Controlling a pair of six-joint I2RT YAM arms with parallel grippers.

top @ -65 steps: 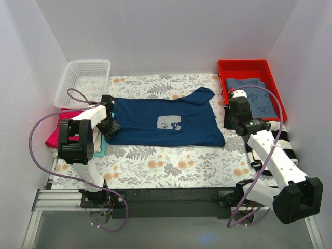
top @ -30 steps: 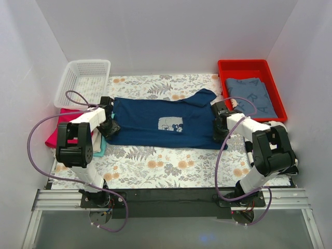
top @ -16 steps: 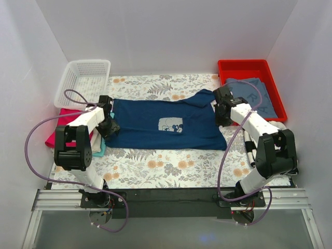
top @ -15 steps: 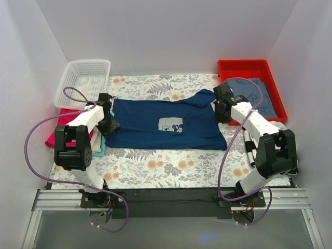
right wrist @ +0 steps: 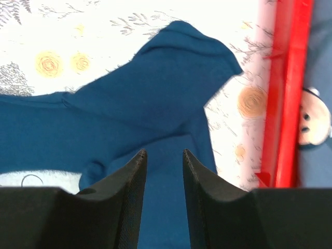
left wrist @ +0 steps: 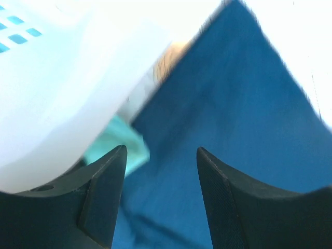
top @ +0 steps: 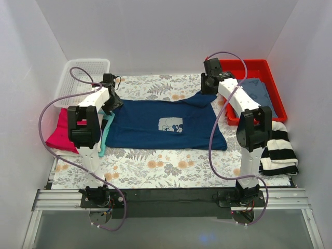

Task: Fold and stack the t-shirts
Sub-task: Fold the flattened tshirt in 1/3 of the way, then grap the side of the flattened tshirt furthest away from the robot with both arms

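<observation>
A large navy cloth t-shirt (top: 140, 122) is lying spread flat on the floral-patterned counter (top: 171, 166) between your two arms, its pale-blue square chest print (top: 169, 124) facing up.

Your left pincer (left wrist: 161, 150) is hanging over the shirt's far left corner, just beside the white plastic mesh basket (top: 101, 67). Its fingers (left wrist: 104, 197) are standing well spread and are pinching nothing. The navy cloth is showing below the gap, and a strip of teal cloth (left wrist: 116, 148) is peeking out at the shirt's edge.

Your right pincer (right wrist: 163, 154) is hovering above the shirt's far right sleeve (right wrist: 176, 67). Its fingers (right wrist: 124, 207) are standing apart by a narrower gap, with nothing between them. The sleeve is lying just beyond the fingertips, sticking out away from the shirt's body.

The red plastic tray (right wrist: 285, 104) is sitting just to the right of that sleeve and is holding a folded grey-blue shirt (top: 262, 98).

A red-pink t-shirt (top: 59, 132) is lying at the counter's left edge. A black-and-white striped cloth (top: 280, 150) is lying beside your right arm.
</observation>
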